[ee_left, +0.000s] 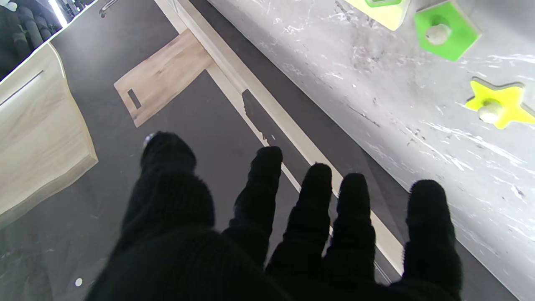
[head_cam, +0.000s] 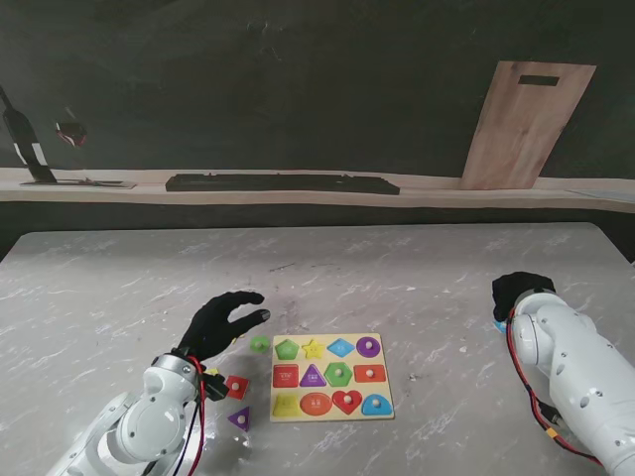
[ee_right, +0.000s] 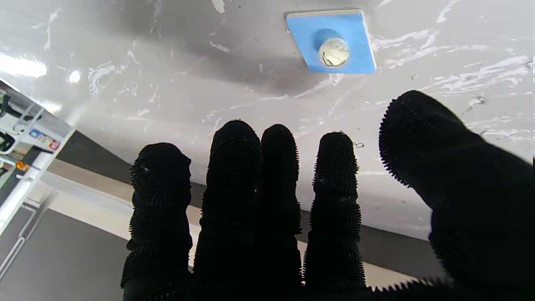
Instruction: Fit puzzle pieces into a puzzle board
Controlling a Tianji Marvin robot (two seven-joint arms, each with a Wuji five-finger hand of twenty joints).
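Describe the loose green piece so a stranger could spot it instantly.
Find the yellow puzzle board near the middle of the marble table. Just off its far left corner lies the green piece, beside the left hand. Its loose neighbours are red and purple; it alone is green.

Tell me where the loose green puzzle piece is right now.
In the stand view the green piece lies on the table just left of the puzzle board's far left corner, right by the fingertips of the left robot hand.
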